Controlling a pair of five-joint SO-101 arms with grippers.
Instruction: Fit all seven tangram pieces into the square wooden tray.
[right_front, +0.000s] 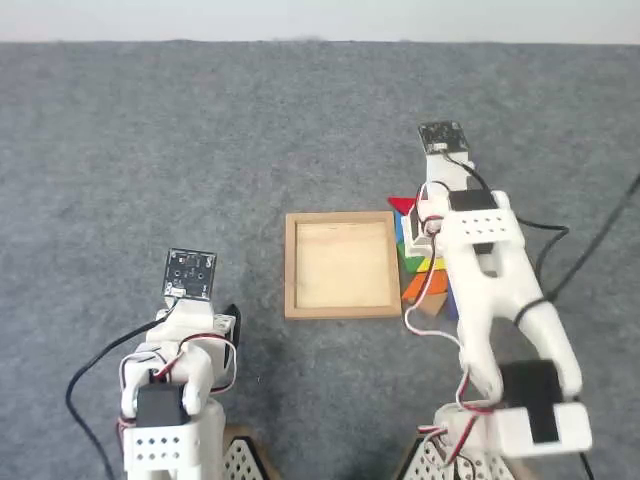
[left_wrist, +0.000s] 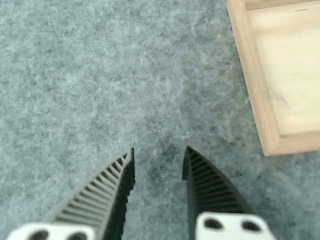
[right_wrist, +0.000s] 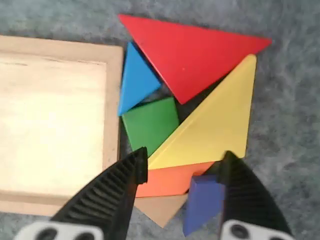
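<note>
Right pincer (right_wrist: 185, 152) spread, hovering over the piece cluster; left pincer (left_wrist: 159, 150) spread over bare carpet (left_wrist: 100, 75).
Between the right fingertips: yellow triangle (right_wrist: 215, 125), orange piece (right_wrist: 170, 180), dark blue piece (right_wrist: 202, 202). Just beyond: green square (right_wrist: 150, 122), blue triangle (right_wrist: 135, 80), red triangle (right_wrist: 190, 55). Tan piece (right_wrist: 160, 207) nearest the wrist. Cluster lies on carpet just beside the tray (right_wrist: 112, 100), which sits between both pincers.

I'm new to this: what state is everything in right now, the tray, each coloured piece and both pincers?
Tray: empty.
Red triangle: outside the tray, flat on the carpet.
Yellow triangle: outside, flat.
Blue triangle: outside, right beside the rim.
Green square: outside, flat.
Orange piece: outside.
Dark blue piece: outside.
Plain wooden piece: outside.
Left pincer: open, holding nothing.
Right pincer: open, above the pieces, holding nothing.
</note>
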